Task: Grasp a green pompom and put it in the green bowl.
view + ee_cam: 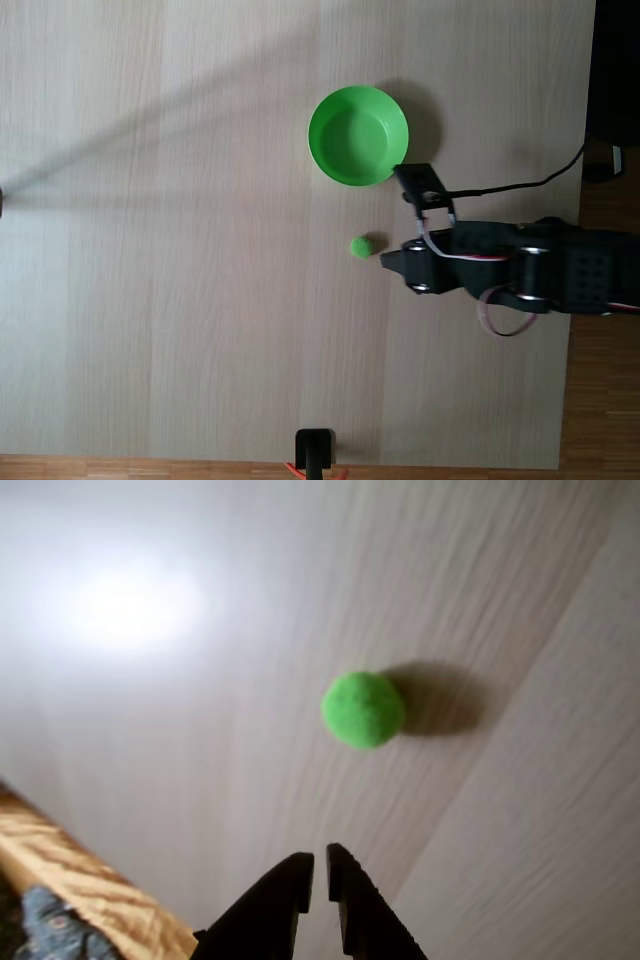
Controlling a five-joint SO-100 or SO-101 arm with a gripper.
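One green pompom (363,246) lies on the table (180,250) — just one. One green bowl (358,136) stands there too (holding nothing), and one gripper (385,260) — a single arm.

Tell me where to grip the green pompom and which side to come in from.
Grip the green pompom across its middle; it is a small round ball, so any width works. It lies free on the table, apart from the green bowl. The gripper looks nearly shut in the wrist view, so open first, then come down from above, probably straddling it.
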